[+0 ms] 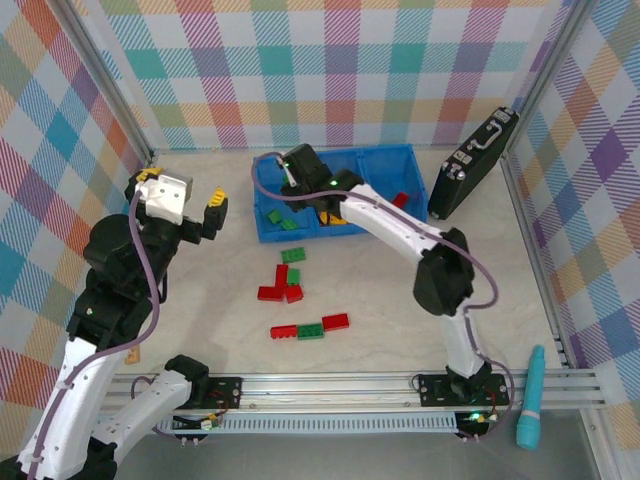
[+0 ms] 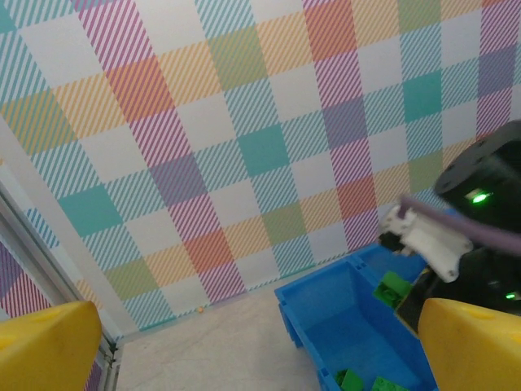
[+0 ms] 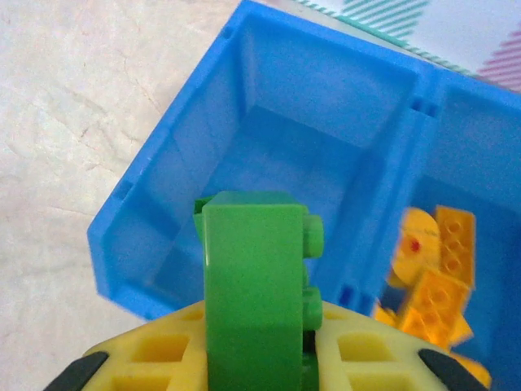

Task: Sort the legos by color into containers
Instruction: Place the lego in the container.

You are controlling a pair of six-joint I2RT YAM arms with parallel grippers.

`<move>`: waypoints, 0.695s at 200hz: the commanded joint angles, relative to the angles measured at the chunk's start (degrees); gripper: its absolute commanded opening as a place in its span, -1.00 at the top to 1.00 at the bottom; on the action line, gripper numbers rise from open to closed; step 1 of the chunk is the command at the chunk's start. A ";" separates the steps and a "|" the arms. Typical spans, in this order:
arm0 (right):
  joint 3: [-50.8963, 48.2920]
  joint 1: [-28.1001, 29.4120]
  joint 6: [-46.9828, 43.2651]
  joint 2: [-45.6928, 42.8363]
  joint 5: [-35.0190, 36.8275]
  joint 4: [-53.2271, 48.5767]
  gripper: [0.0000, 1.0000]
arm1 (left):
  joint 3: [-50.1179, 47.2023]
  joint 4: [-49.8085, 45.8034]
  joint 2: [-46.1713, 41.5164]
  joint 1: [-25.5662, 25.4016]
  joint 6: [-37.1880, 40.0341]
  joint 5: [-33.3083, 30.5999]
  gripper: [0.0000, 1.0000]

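Hovering over the left compartment [image 3: 293,155] of the rectangular blue plastic bin [image 3: 138,228], right gripper [image 3: 256,346] clamps a green studded plastic brick [image 3: 254,269]; left gripper [image 2: 260,346] spread, empty. Risk (judgement): off-centre release bounces it over the divider [image 3: 383,220] among yellow-orange bricks [image 3: 440,277].

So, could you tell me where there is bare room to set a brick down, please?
Bare table between the black case and the near rail; also left of the loose bricks. Crowded just before the blue bin.

Looks like a robotics lab cell. Walled with pastel checked panels [image 1: 340,70], framed by silver aluminium rails [image 1: 330,385].
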 commanded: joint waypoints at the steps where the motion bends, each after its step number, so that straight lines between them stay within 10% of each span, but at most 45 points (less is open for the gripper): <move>1: 6.85 0.05 -5.75 6.84 -2.29 -2.02 0.60 | 0.47 1.00 0.29 0.15 1.03 -1.03 -0.99; 70: 19.00 -0.02 -8.21 18.32 -4.63 -6.51 0.43 | -0.05 1.39 1.25 1.21 0.52 -0.07 -1.00; 139: 11.81 -0.03 -8.38 10.92 -4.34 -6.48 0.02 | -0.22 1.56 1.64 2.17 -0.35 1.35 -0.99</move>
